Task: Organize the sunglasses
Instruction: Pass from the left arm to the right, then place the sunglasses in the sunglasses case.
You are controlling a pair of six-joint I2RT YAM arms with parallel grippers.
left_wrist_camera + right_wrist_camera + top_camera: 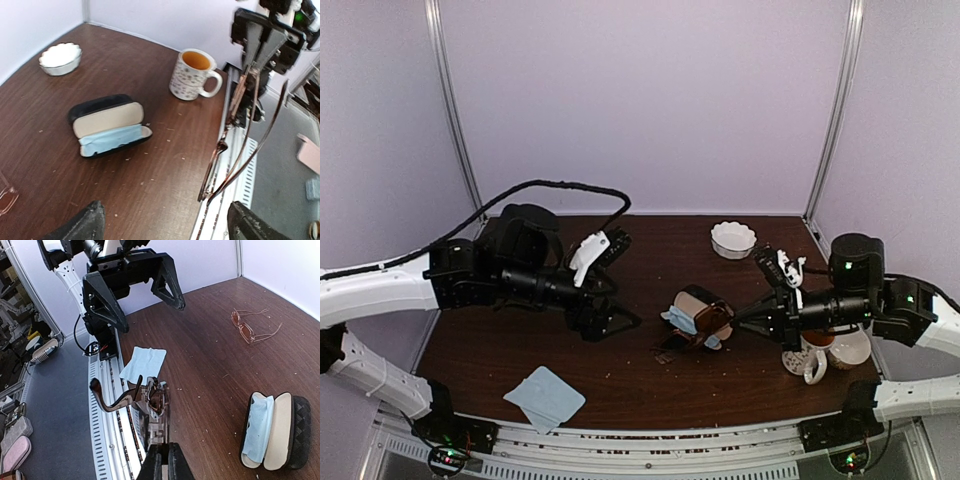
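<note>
My right gripper (161, 449) is clamped tight on the thin dark-framed sunglasses (150, 399) and holds them in the air with their temples unfolded. My left gripper (150, 310) stands spread wide with nothing between its fingers. The thin reddish-copper wire-framed sunglasses (252, 326) lie on the dark brown wooden table (210, 370), well apart from the open black oblong case (280, 430).

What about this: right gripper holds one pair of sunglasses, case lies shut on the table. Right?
No: the case lies open on the table, cream lining showing, per the left wrist view. The right gripper does hold the sunglasses.
</note>
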